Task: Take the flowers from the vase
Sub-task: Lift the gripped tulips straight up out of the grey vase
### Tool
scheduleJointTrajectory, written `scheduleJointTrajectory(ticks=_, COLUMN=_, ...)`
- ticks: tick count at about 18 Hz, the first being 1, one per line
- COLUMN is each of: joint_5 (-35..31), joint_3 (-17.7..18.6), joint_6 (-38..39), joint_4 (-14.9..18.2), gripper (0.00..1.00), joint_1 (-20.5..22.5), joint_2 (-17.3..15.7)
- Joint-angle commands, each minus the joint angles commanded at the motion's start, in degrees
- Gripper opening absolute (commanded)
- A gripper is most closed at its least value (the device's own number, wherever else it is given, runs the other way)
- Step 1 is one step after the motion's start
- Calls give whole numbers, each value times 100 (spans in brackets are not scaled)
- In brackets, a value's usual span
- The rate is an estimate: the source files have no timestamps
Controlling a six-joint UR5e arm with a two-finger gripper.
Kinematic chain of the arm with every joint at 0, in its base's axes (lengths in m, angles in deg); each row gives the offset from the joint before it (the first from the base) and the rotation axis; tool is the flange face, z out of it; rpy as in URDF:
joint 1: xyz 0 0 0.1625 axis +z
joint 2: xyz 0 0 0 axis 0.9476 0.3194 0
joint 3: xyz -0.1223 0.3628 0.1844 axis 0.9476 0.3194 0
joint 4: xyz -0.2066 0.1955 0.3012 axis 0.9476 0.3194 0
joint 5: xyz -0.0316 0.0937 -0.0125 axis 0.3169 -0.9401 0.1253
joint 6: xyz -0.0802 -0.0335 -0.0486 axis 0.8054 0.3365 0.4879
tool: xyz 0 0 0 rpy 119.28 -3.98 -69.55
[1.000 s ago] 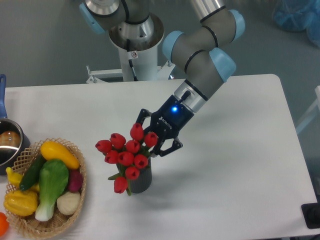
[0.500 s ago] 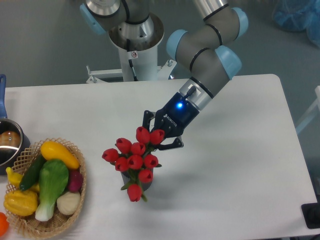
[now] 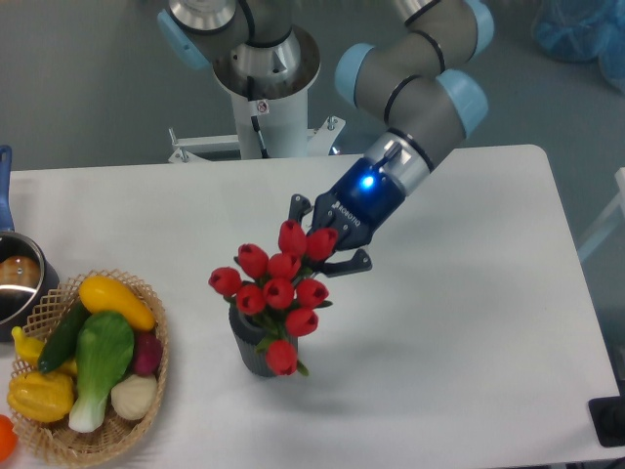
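Fixed camera, only view. Since a second ago the gripper (image 3: 327, 246) has moved up and to the right, and the flowers (image 3: 278, 290) have travelled with it. The vase (image 3: 250, 344) now shows its open rim and dark inside on the left; earlier the blooms covered it. Judgement: the lift is under way, the bunch raised only a little, its stems probably still in the vase.

Claw: closed on the bunch at its upper right, the dark fingers (image 3: 352, 262) tucked behind the top buds. The buds hang over the vase, the lowest bud overlapping its front wall. The vase stands on the table (image 3: 469, 322), right of the basket (image 3: 146, 391) of vegetables.

Hard to tell:
- stems hidden by the buds, so whether their ends remain in the vase is unclear;
- exact contact points of the fingers hidden;
- a pot (image 3: 15, 278) is cut off at the left edge.
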Motion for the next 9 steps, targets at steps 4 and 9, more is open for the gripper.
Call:
scheduleJointTrajectory(ticks=4, joint_5=202, joint_3=-9, joint_6=237, joint_4=0, gripper=0, joint_1=62, joint_2=-88)
scheduleJointTrajectory(ticks=9, joint_5=597, joint_3=-53, joint_6=483, joint_4=0, gripper=0, joint_1=220, joint_2=-194)
